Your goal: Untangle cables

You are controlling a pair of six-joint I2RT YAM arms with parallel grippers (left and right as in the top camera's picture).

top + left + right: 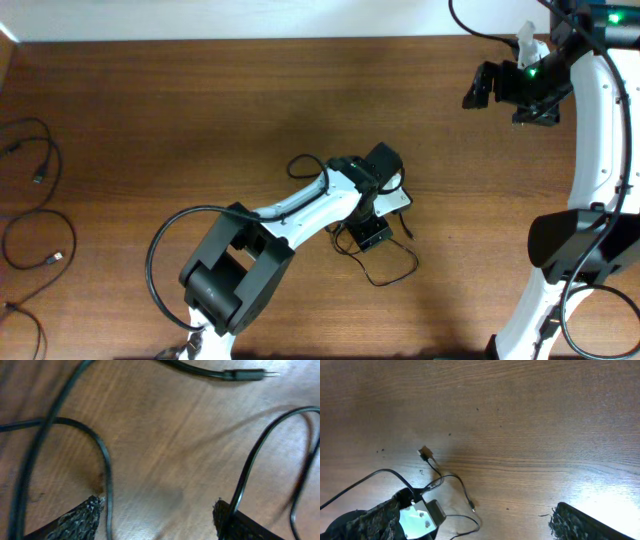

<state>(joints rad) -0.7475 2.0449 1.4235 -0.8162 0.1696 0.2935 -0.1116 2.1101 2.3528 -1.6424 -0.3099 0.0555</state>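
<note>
One thin black cable (388,272) lies in loops on the wooden table (200,110) around my left gripper (372,238). In the left wrist view that gripper (157,506) is open. One cord (107,485) runs just inside the left finger (80,519) and another crosses the right finger (239,522). A plug end (246,375) lies ahead. My right gripper (487,88) hovers open and empty at the back right. From there it looks down on the cable (462,491), its small plug (425,452) and its other tip (471,505). More cables (35,215) lie apart at the far left.
The left arm (290,210) stretches from the front edge to the table's middle. The right arm (590,150) stands along the right side. A thicker black arm cable (160,265) arcs beside the left arm's base.
</note>
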